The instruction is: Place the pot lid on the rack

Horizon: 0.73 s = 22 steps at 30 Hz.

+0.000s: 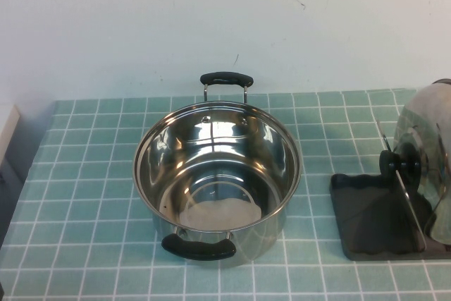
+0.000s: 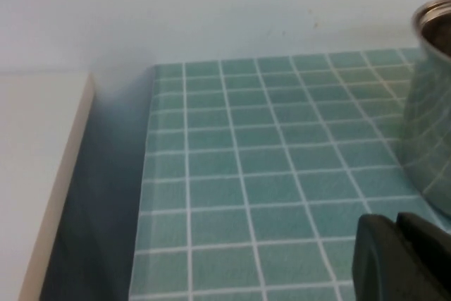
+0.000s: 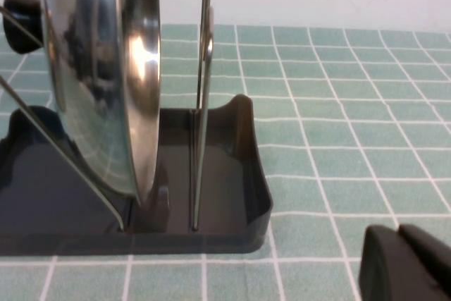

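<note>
Lid standing on edge in the rack, pot open beside it.

We see a teal tiled mat (image 1: 91,174) with white grid lines laid before a plain white wall (image 1: 211,19); a pale board (image 2: 35,174) borders it on the left. The pot lid (image 3: 106,82) stands upright on its rim in the rack (image 3: 232,195), held between thin wire dividers (image 3: 203,89), its black knob (image 1: 399,163) pointing sideways toward the pot (image 1: 217,174). The rack sits at the right of the mat, well apart from the pot, and both it and the lid are cut off by the frame's right edge in the high view. Only a dark tip of the left gripper (image 2: 403,259) shows near the pot's wall, and of the right gripper (image 3: 405,264) low beside the rack; we cannot tell whether either is apart or together.
</note>
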Tool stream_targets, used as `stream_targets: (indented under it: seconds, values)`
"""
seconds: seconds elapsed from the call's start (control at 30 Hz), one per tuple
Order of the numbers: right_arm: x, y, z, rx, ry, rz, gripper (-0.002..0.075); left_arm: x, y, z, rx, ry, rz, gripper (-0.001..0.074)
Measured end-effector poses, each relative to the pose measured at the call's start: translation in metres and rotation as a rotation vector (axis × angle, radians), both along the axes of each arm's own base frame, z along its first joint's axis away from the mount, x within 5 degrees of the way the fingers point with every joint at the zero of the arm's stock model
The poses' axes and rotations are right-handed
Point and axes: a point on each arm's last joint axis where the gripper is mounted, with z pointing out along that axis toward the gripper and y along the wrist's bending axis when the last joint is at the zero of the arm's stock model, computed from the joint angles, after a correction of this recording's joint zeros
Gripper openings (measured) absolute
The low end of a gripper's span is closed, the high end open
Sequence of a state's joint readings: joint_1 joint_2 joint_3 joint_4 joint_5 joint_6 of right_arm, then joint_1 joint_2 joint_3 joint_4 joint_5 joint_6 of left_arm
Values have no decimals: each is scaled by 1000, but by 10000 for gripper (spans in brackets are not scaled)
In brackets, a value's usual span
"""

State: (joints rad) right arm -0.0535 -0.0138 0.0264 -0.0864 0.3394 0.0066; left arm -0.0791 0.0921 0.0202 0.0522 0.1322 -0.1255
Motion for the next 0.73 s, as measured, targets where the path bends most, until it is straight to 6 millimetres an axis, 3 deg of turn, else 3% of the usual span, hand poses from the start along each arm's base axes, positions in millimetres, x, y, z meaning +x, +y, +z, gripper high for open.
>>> stream_targets:
  seconds: [0.33,0.73]
  values:
    - [0,0,0,0,0,0,-2,-9,9,-9,-23,68,152,-2]
    - [0,0,0,-1,0,0,-2,-10,8,-9,-37,70,146,-2]
